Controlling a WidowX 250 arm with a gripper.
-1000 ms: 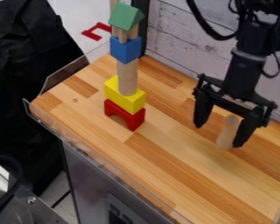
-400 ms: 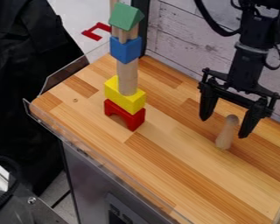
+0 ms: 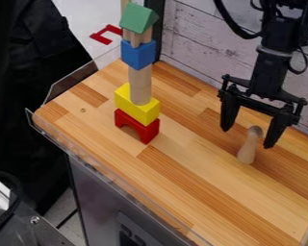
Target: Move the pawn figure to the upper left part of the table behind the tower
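1. The pawn figure (image 3: 247, 150) stands upright on its wider base on the right part of the wooden table (image 3: 214, 197), its rounded head up, which should leave its slim upper body exposed for a grasp.

2. The tower (image 3: 140, 84) stands left of the pawn and well apart from it. A red arch block (image 3: 146, 132) forms its foot, with a yellow block (image 3: 142, 111) above. The yellow block seems to cradle a wooden cylinder, which props up a blue block (image 3: 138, 55); short wooden pieces (image 3: 136, 38) lift a green roof block (image 3: 138, 18) over that. Nothing but balance appears to hold the stack, so a brush could topple it.

3. The arm (image 3: 271, 67) enters from the top right, alongside the plank wall (image 3: 195, 33), and its wrist points down with a slight slant.

4. The gripper (image 3: 247, 138) hangs by the pawn's head with its two fingers spread wide and nothing pinched between them. In this view one finger lies to either side of the head; the exact height and depth cannot be told.

5. That pose suggests the step in hand is lining up a grasp. Next likely comes lowering, centring and closing, then a lift and a path that keeps clear of the tower toward the upper left part behind it.
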